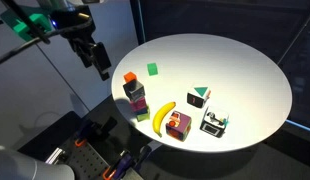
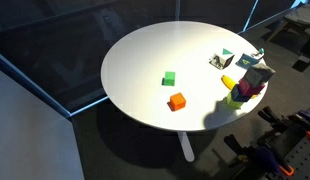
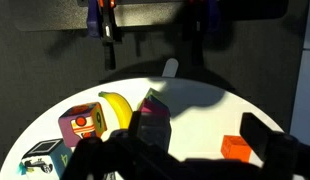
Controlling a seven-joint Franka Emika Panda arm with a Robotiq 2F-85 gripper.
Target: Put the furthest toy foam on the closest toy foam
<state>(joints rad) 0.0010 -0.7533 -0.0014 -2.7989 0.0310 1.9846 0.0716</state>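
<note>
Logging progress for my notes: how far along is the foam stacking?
Done: nothing; the orange foam and green foam lie apart on the table. In hand: nothing; the gripper hangs open near the table edge. Left: grasp, carry, stack.

Green foam [image 2: 169,78] near orange foam [image 2: 176,101]

White table [image 1: 235,70], green foam [image 1: 152,69], orange foam [image 1: 129,77], yellow banana [image 1: 165,117]
</note>
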